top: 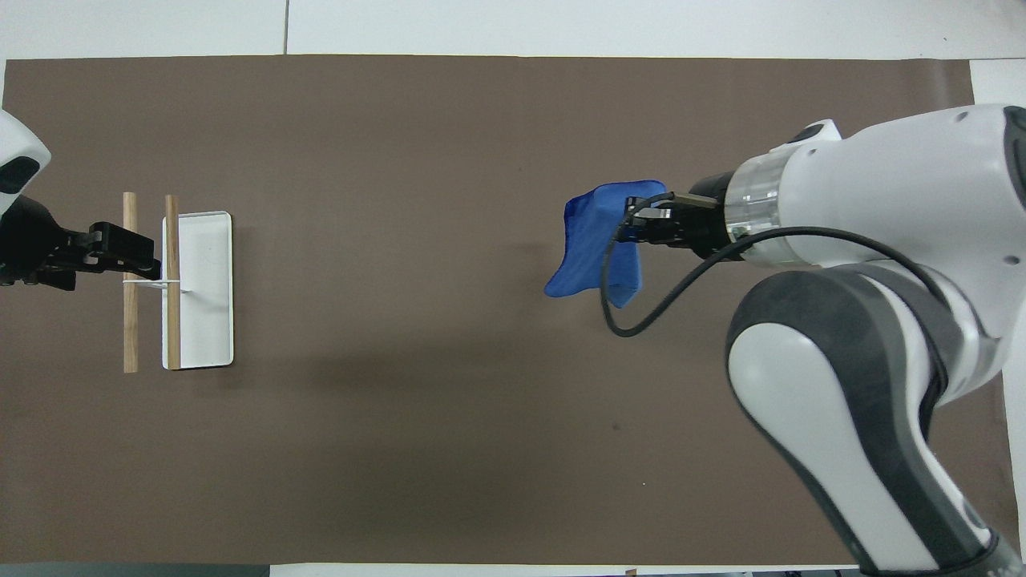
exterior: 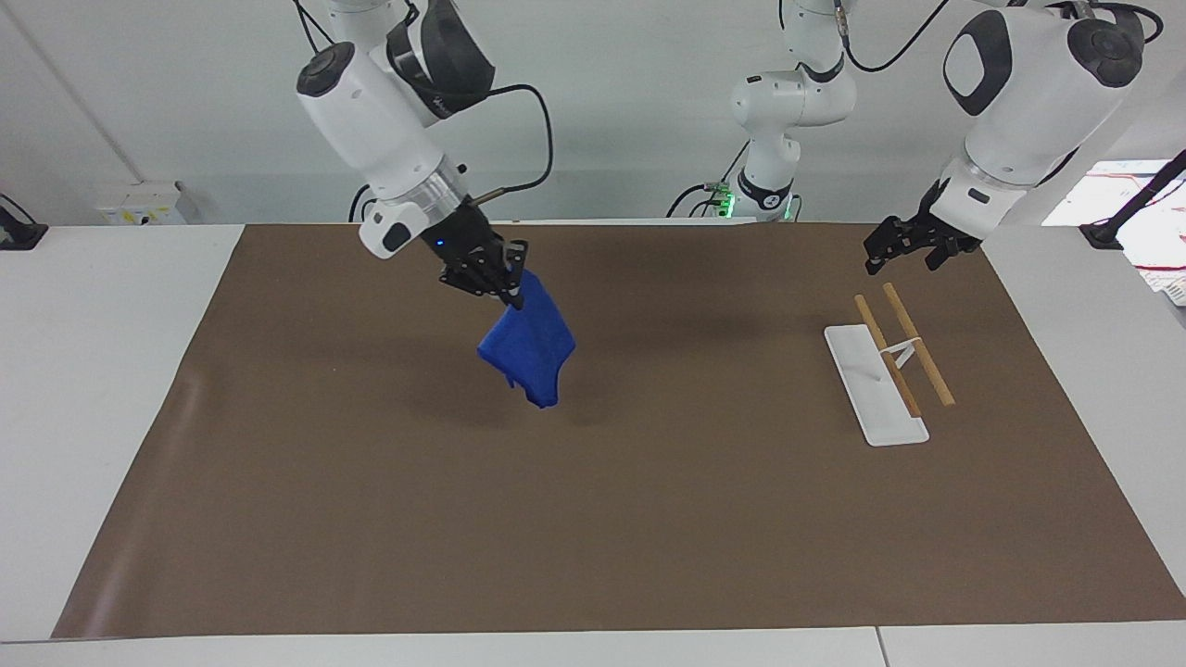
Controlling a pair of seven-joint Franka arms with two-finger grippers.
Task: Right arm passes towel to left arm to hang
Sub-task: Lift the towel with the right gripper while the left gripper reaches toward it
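Bright, even overhead light; soft shadows; sharp focus.

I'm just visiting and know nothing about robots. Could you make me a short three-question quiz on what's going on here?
1. True or false: the towel lies flat on the mat.
2. Which gripper holds the towel? A) left B) right
3. Fill in: the left gripper hangs open over the ____.

Key:
1. False; it dangles in the air.
2. B, the right gripper, shut on one edge.
3. Rack, at the left arm's end of the table.
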